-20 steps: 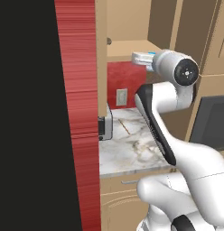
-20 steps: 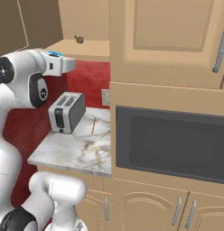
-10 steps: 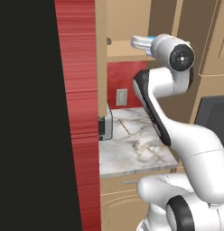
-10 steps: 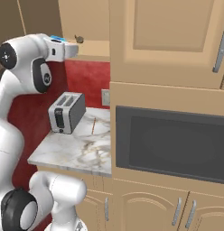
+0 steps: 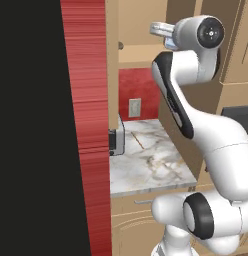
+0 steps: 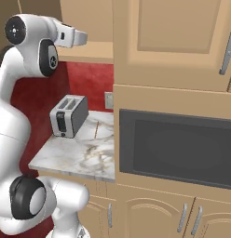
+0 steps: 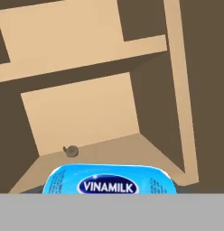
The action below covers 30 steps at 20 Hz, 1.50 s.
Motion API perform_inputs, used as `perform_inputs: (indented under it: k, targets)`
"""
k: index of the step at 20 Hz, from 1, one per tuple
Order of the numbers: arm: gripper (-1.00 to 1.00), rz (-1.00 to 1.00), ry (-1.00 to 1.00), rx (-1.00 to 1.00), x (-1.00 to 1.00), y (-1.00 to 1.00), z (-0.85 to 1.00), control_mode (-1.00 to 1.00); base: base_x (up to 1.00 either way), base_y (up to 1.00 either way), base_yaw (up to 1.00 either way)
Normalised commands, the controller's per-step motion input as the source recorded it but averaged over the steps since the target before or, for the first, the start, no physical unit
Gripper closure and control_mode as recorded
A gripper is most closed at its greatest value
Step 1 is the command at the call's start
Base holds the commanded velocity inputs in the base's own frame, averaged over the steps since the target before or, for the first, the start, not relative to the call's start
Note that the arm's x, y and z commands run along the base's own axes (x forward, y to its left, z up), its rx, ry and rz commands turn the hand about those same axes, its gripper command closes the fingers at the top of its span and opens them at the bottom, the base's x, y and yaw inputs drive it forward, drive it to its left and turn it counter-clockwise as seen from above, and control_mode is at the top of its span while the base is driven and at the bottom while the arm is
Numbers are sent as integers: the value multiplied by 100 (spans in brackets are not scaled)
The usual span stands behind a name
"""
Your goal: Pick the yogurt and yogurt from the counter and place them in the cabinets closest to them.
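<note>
My gripper (image 7: 109, 191) is shut on a yogurt (image 7: 108, 180), a small cup whose bright blue lid with a white-lettered label sits at the bottom of the hand view, partly hidden by the fingertips. The hand is raised in front of the open tan wall cabinet (image 5: 141, 52), level with its lower shelf (image 7: 100, 155) and pointing in. In the left base view the gripper (image 5: 157, 28) reaches left toward the opening. Seen from the right base view, the gripper (image 6: 82, 37) points right, just above the shelf edge (image 6: 91, 52). The marble counter (image 6: 80, 155) lies well below.
A small brown round thing (image 7: 70, 151) lies on the cabinet shelf, ahead of the cup. A silver toaster (image 6: 67, 116) stands on the counter against the red wall. A dark built-in oven (image 6: 178, 148) fills the tall unit at right. A red panel (image 5: 83, 125) blocks the left.
The arm has lifted the hand and the cup from below the shelf's level up to the cabinet opening. The base and counter things have stayed put.
</note>
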Motion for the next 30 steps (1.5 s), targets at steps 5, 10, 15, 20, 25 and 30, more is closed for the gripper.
perform_inputs:
  k: [5,10,15,20,25,30]
  targets:
    - [100,0,1,-2,4,0,-1,-100,0,0,0]
    - [100,0,4,-1,12,0,-16,-100,0,0,0]
    - [100,0,3,-3,20,0,-31,-100,0,0,0]
    - [100,0,2,-4,30,0,-26,-100,0,0,0]
    - [100,0,1,-1,47,0,-5,-100,0,0,0]
    - [100,0,5,0,52,-1,0,-100,0,0,0]
